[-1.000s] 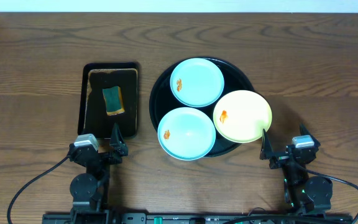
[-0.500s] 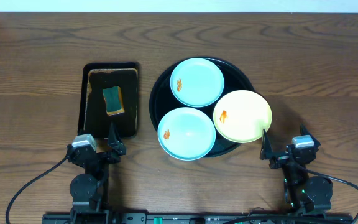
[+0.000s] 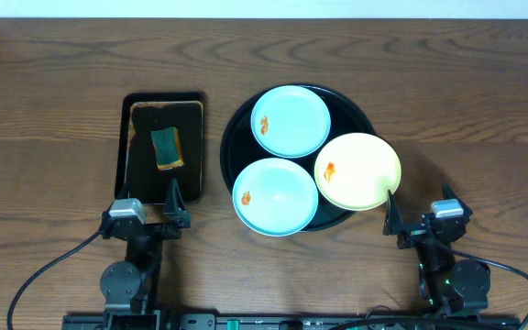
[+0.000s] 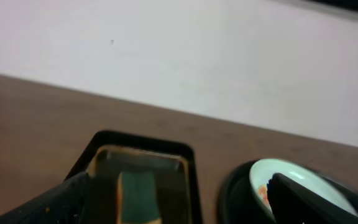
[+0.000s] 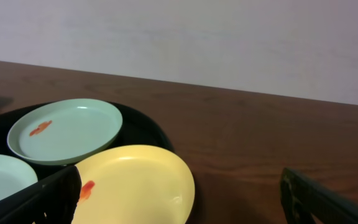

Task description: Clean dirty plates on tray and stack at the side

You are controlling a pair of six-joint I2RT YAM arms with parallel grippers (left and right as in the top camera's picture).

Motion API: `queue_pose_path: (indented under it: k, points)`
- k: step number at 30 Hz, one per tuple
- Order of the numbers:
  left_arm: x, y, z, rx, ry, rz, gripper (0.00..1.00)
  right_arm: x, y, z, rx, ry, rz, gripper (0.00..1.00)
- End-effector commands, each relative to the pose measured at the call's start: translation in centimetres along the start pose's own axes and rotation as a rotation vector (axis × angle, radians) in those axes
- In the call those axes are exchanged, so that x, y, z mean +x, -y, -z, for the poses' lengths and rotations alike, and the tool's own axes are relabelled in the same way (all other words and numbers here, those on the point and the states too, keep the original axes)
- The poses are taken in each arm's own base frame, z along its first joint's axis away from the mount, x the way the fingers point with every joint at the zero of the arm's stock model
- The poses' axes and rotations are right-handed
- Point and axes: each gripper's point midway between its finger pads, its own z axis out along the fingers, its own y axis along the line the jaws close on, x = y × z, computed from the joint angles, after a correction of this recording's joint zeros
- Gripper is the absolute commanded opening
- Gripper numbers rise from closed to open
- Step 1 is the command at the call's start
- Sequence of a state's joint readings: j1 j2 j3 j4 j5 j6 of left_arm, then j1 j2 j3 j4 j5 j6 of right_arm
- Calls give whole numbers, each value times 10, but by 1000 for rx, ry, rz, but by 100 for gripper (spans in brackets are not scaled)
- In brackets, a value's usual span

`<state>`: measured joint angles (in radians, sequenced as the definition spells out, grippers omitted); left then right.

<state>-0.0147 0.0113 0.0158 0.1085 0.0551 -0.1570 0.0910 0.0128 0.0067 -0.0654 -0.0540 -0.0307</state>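
The round black tray (image 3: 359,112) holds three plates. One blue-green plate (image 3: 290,120) lies at the back, another blue-green plate (image 3: 275,196) at the front left, and a pale yellow plate (image 3: 357,170) at the front right; each bears a small orange smear. My left gripper (image 3: 150,209) is open at the near end of the small rectangular tray, holding nothing. My right gripper (image 3: 418,222) is open just right of the yellow plate's near edge, also holding nothing. In the right wrist view the yellow plate (image 5: 135,180) lies between and ahead of the spread fingers (image 5: 36,199).
A small rectangular black tray (image 3: 123,137) with a green-yellow sponge (image 3: 166,148) sits left of the round tray. In the left wrist view the sponge (image 4: 135,196) lies straight ahead. Bare wooden table surrounds both trays; a pale wall stands behind.
My left gripper has shifted slightly upward near the small tray's front edge. The plates and the right arm have not moved.
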Motion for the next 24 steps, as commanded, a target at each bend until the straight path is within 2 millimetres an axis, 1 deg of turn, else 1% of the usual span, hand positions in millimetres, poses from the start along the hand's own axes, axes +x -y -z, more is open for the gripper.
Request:
queue_pose_path:
  k: [1,3,6,8,9,12,16,21,24]
  points:
    - [-2,8,0,50,16,-11,90,-3,-4,0,-18,13,9,99]
    - [-4,12,1,72,19,-11,90,-10,-12,1,-67,43,12,99]
    - [-13,23,3,125,18,0,91,-31,-31,5,-178,117,24,99]
    - [-19,25,3,122,8,26,91,-40,-35,9,-201,128,26,99]
    - [-26,26,4,117,-11,30,90,-50,-34,11,-200,135,27,99]
    - [-39,29,2,104,-66,33,91,-68,-34,15,-201,132,27,99]
    - [-53,34,-4,88,-180,41,91,-84,-34,13,-204,50,15,99]
    - [-67,51,-17,123,-360,65,91,-98,-34,-6,-218,-126,-12,99]
    - [-73,57,-26,125,-461,82,91,-108,-40,-18,-264,-220,-33,99]
